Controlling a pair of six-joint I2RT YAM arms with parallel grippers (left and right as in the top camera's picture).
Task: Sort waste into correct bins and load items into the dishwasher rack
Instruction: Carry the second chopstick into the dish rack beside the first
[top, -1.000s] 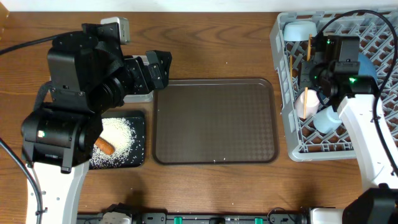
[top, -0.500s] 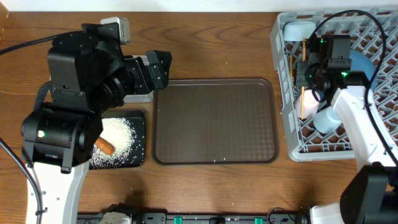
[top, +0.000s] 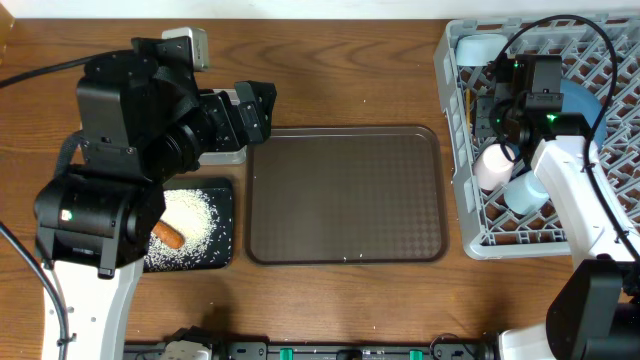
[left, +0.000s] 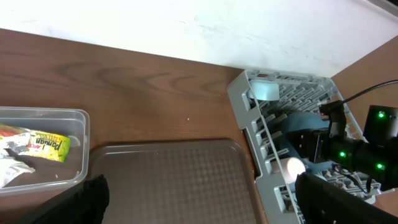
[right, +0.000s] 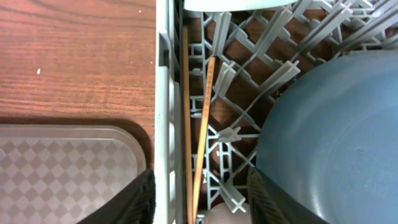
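Wooden chopsticks (right: 204, 124), thin pair, flat in grey lattice plastic rack (right: 163, 93) beside big dark-blue bowl (right: 329, 137), under parted, empty right gripper (right: 200, 186). Left gripper (left: 202, 186) wide apart, empty. Sorting, loading apparently complete.

Mid-brown wood-grain table (top: 340, 70), evenly lit; plain white wall (left: 186, 25) in bkgd along its far edge
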